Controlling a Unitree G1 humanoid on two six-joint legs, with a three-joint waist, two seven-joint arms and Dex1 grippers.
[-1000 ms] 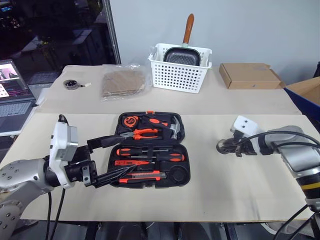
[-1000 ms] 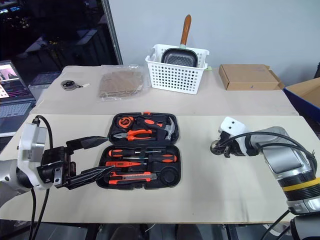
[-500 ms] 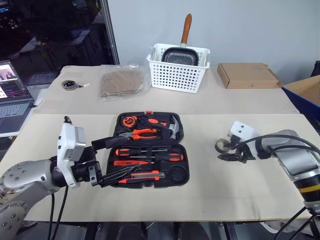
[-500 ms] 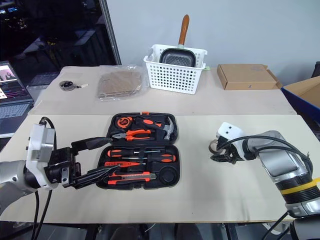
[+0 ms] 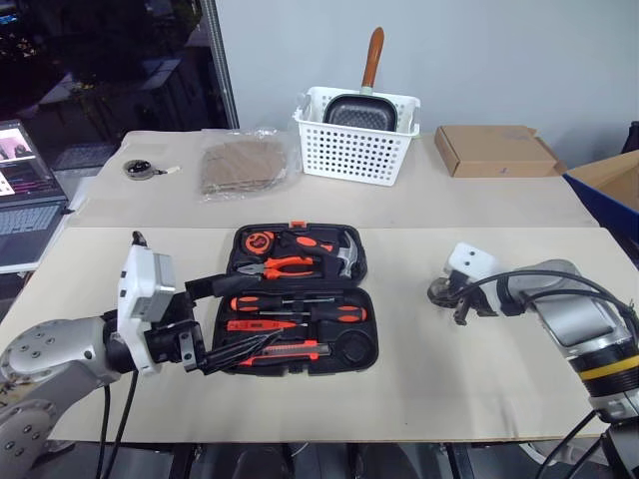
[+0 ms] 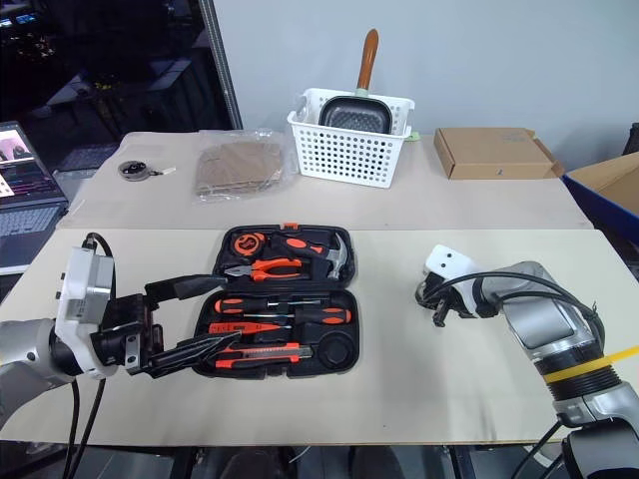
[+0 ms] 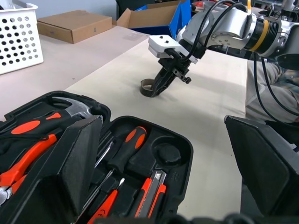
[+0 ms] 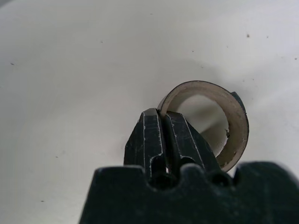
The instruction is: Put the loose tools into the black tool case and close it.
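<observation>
The tape roll (image 8: 219,126) lies on the bench (image 5: 429,379), right of the open black tool case (image 5: 300,299), its wall pinched between the right tool's (image 8: 161,122) closed fingers. That arm reaches down and inward. The left tool (image 5: 232,314) gapes wide, empty, beside the case's left edge.

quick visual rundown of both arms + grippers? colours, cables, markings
Both arms are silver-grey metal with loose black cables. The left gripper has two long, tapered black fingers behind a white boxy wrist module. The right gripper has slim black fingers under a white block; a yellow band rings that forearm.
</observation>
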